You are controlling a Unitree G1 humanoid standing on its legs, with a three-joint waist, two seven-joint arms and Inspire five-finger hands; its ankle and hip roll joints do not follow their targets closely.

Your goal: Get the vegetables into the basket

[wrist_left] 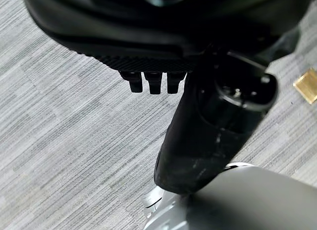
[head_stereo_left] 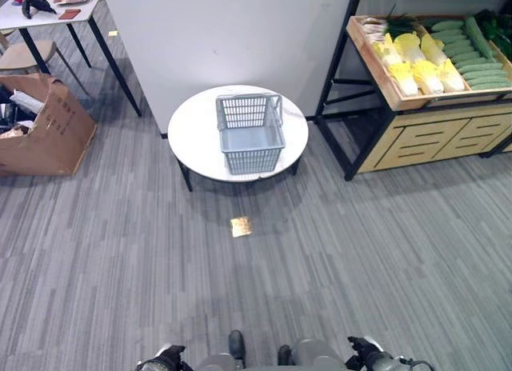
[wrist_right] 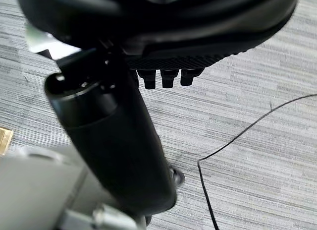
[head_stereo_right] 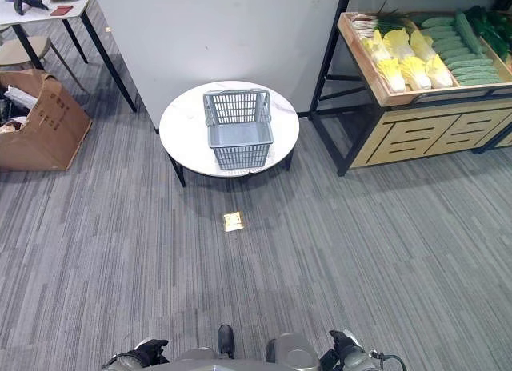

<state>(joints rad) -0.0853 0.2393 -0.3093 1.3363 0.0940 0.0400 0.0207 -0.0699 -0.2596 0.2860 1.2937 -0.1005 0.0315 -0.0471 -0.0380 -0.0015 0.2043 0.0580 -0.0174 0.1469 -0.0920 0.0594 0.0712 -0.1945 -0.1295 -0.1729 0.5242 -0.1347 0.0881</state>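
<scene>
A grey plastic basket (head_stereo_left: 250,131) stands on a round white table (head_stereo_left: 194,139) ahead of me, and nothing shows inside it. The vegetables lie in a wooden crate shelf (head_stereo_left: 400,99) at the far right: pale yellow cabbages (head_stereo_left: 418,65) and a row of green cucumbers (head_stereo_left: 474,63). My left hand (head_stereo_left: 164,360) hangs low at the bottom edge, far from basket and shelf. In its wrist view the left hand (wrist_left: 208,136) has relaxed fingers and holds nothing. My right hand (head_stereo_left: 365,355) hangs the same way, and the right hand (wrist_right: 114,141) is also open and bare.
A white partition wall (head_stereo_left: 224,35) rises behind the round table. At the left are an open cardboard box (head_stereo_left: 50,129), a chair (head_stereo_left: 24,55) and a black-legged table (head_stereo_left: 50,13) with small items. A yellow floor marker (head_stereo_left: 241,226) lies on the grey carpet before the table.
</scene>
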